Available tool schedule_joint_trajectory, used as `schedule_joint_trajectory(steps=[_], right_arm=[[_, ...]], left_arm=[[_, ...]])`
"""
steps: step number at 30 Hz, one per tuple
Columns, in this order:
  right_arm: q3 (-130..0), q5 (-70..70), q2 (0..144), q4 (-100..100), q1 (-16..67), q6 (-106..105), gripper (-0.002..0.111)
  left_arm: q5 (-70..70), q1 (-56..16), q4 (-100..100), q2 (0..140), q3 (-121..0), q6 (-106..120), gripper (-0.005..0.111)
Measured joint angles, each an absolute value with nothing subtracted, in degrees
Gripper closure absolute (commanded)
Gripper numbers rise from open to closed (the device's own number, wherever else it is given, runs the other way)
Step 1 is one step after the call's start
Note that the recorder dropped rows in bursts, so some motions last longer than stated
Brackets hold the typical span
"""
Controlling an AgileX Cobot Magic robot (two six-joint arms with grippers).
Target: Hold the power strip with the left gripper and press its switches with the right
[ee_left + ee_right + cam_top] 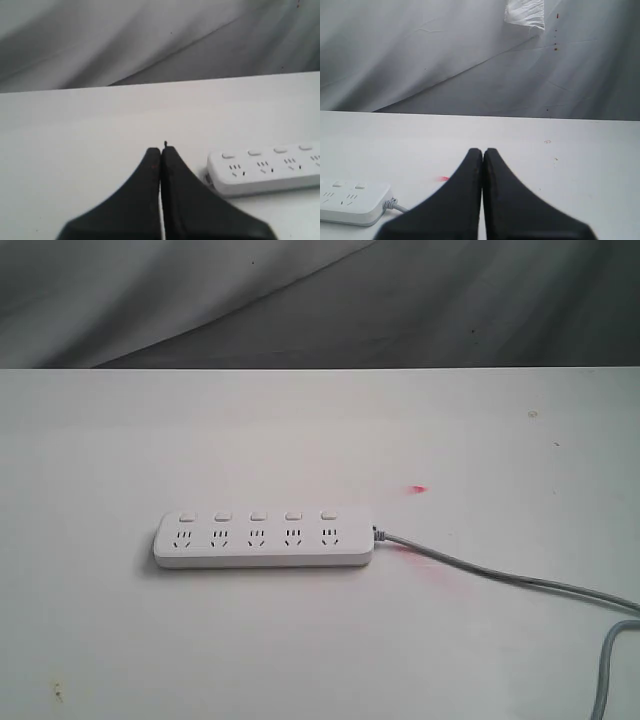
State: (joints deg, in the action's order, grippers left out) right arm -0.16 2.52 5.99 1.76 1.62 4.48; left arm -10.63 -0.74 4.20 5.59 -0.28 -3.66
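The white power strip lies flat on the white table, its row of five small switches along the far edge above the sockets. Its grey cable leaves the right end. Neither arm shows in the exterior view. In the left wrist view my left gripper is shut and empty, with the power strip beside it and apart from it. In the right wrist view my right gripper is shut and empty; the strip's cable end lies off to one side.
The white table ends at a far edge against a grey cloth backdrop. A small red light spot lies on the table beyond the strip's cable end. The cable loops toward the lower right corner.
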Motion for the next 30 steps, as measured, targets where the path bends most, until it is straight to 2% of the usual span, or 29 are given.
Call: schedule_joint_trajectory(steps=[16, 23, 27, 30], right_arm=[[-0.2, 2.5, 6.0, 1.8, 1.6, 4.5, 0.108], [-0.2, 2.5, 6.0, 1.8, 1.6, 4.5, 0.108], [-0.2, 2.5, 6.0, 1.8, 1.6, 4.5, 0.108], [-0.2, 2.5, 6.0, 1.8, 1.6, 4.5, 0.108]], left_arm=[[12.1, -0.7, -0.5, 5.6, -0.3, -6.6, 0.106], [14.7, -0.7, -0.7, 5.6, -0.3, -9.9, 0.107], [14.7, -0.7, 0.0, 5.6, -0.6, -24.9, 0.107], [8.8, -0.7, 6.7, 5.6, -5.1, -34.8, 0.107]])
